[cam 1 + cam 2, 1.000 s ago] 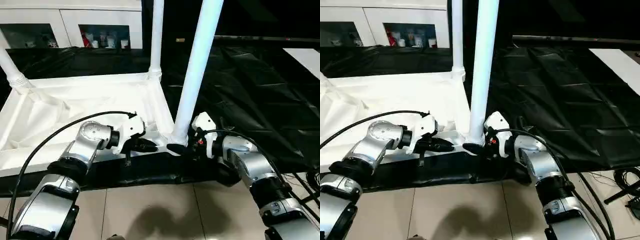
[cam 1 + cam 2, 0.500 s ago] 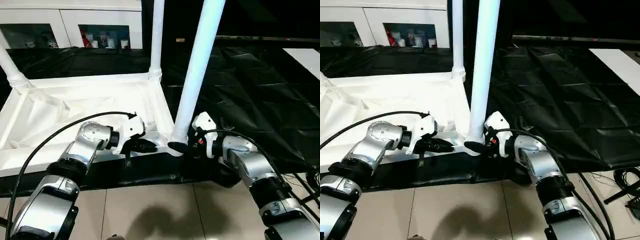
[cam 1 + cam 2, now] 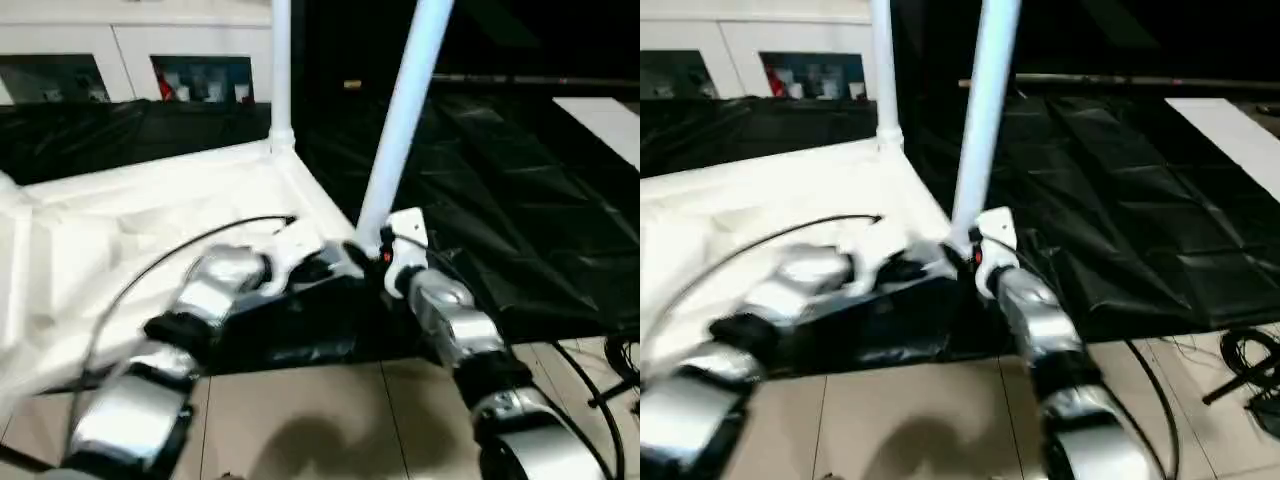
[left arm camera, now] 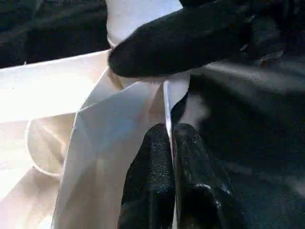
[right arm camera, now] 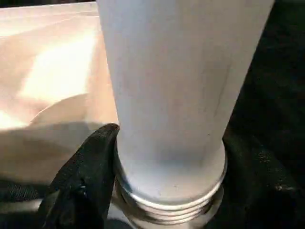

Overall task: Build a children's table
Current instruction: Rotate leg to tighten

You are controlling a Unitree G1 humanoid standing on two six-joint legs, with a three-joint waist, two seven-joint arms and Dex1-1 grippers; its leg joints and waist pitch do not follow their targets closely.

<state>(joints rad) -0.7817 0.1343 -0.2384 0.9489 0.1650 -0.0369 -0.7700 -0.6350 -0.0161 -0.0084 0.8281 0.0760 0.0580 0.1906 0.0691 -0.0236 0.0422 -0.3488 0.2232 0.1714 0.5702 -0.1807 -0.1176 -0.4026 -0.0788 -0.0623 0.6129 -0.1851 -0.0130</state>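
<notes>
Left gripper [image 4: 171, 157]: clenched, apparently nipping the table top's [image 3: 150, 215] thin rim.
Right gripper [image 5: 162, 191]: fingers hugging the near leg [image 3: 405, 110] at its base.
Leg tops: cut off above.
Corner socket: hidden behind both grippers.

Both arms swung inward, table top [image 3: 150, 215] turned w/ near leg [image 3: 405, 120], now leaning more.

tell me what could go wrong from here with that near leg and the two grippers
1. The right gripper straddles the base of the near leg, whose thread rings show above the socket; it may not be fully seated, so letting go could leave it leaning or loose.
2. The left gripper is shut on the thin rim of the tabletop; that narrow pinch might slip.
</notes>
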